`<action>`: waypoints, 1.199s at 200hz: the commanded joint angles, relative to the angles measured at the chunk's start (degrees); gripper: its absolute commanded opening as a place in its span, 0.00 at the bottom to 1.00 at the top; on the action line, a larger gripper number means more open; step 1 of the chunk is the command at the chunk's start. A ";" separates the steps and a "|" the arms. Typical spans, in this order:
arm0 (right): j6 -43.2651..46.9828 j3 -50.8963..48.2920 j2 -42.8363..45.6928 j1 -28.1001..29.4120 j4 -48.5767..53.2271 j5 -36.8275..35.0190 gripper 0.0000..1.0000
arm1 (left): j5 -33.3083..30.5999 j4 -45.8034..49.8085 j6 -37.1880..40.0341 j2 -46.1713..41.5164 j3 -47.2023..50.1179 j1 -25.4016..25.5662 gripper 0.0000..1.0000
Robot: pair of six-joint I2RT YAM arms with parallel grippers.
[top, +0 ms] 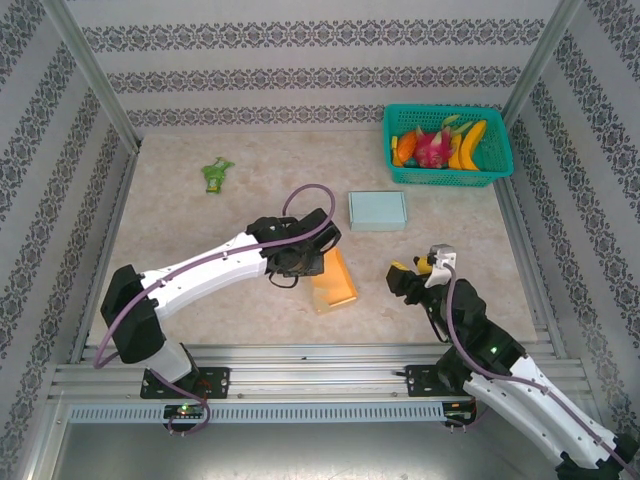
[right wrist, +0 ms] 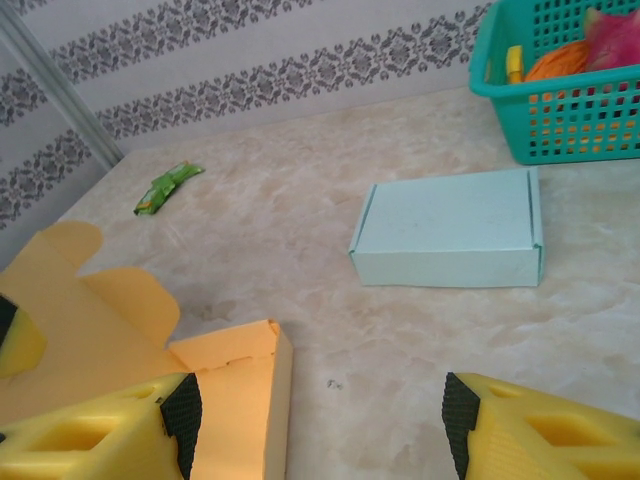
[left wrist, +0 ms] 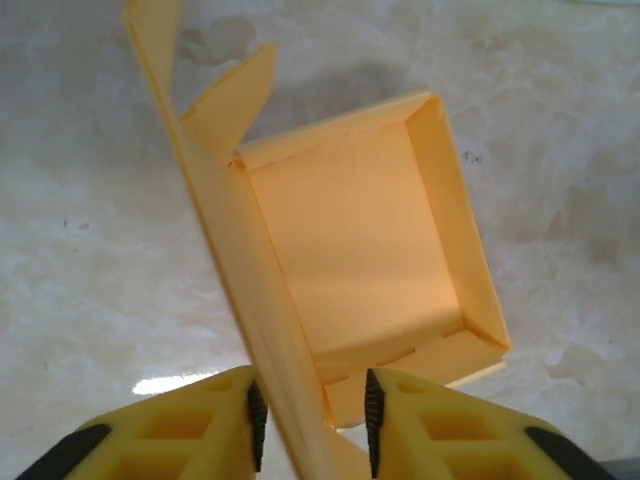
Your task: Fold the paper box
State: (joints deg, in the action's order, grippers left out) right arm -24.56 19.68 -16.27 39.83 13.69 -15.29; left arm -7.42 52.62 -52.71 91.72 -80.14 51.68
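**Lid stands between the left jaws**

The orange paper box point(top: 335, 285) lies open at the near middle of the table point(top: 250, 190), its long axis running away from the left gripper point(left wrist: 312, 415). That gripper's jaws straddle the upright lid point(left wrist: 225, 220), though I cannot tell whether they grip it. The right gripper point(right wrist: 318, 430) hovers nearby, spread and empty.

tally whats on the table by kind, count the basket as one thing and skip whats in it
paper boxes: 2 (open orange paper box, closed pale blue paper box)
teal plastic basket of fruit: 1
green crumpled wrapper: 1
total: 4
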 commanded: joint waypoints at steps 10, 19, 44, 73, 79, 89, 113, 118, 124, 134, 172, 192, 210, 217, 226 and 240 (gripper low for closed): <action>2.32 2.66 -3.49 -0.57 -2.69 3.23 0.67 | -1.49 1.37 15.09 -0.15 -4.83 -0.88 0.23; 2.60 2.83 -4.38 -0.60 -2.84 3.66 0.67 | -1.68 1.83 19.94 0.08 -6.33 -0.97 0.22; 3.37 3.15 -5.48 -0.61 -2.88 3.53 0.67 | -1.41 4.79 33.76 1.88 -11.52 -0.97 0.12; 4.24 2.90 -5.17 -0.55 -3.49 3.29 0.67 | -1.13 7.00 48.76 3.80 -16.00 -0.88 0.00; 4.40 2.75 -5.17 -0.58 -3.50 3.23 0.67 | -1.07 6.88 50.31 3.98 -16.09 -0.88 0.00; 4.52 2.81 -5.26 -0.60 -3.26 2.95 0.67 | -1.86 8.15 49.92 4.75 -17.42 -0.88 0.11; 4.42 2.74 -5.41 -0.56 -3.62 2.97 0.67 | -7.85 12.32 36.64 5.53 -21.14 -0.88 0.56; 4.43 2.77 -5.56 -0.55 -3.82 3.05 0.67 | -7.88 13.07 33.81 5.23 -21.13 -0.89 0.62; 4.34 2.82 -5.84 -0.63 -3.97 3.19 0.67 | -6.74 13.45 31.42 4.85 -20.77 -0.68 0.72; 4.17 2.91 -6.37 -0.63 -4.04 3.53 0.67 | -6.20 12.75 27.94 3.99 -19.30 0.06 0.76; 3.99 2.92 -7.13 -0.63 -3.73 4.15 0.67 | -4.75 8.69 21.52 2.83 -11.83 2.28 0.76; 4.27 2.70 -6.70 -0.57 -3.60 3.59 0.67 | -6.79 9.01 21.24 4.04 -9.74 2.27 0.74; 4.25 2.73 -6.97 -0.60 -3.80 3.69 0.67 | -5.74 7.38 21.83 5.09 -7.67 2.28 0.67; 4.25 2.79 -7.11 -0.61 -3.90 3.94 0.67 | -4.93 6.52 22.02 5.66 -6.89 2.28 0.64; 4.26 2.79 -7.37 -0.56 -4.00 4.02 0.67 | -4.16 5.60 22.13 6.36 -6.27 2.27 0.54; 4.52 2.97 -7.78 -0.61 -3.93 3.93 0.67 | -3.46 4.14 22.42 7.14 -5.51 2.24 0.33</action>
State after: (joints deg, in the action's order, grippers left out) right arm -21.02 21.02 -23.70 39.83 10.85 -11.90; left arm -12.03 59.99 -29.67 97.17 -87.31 53.52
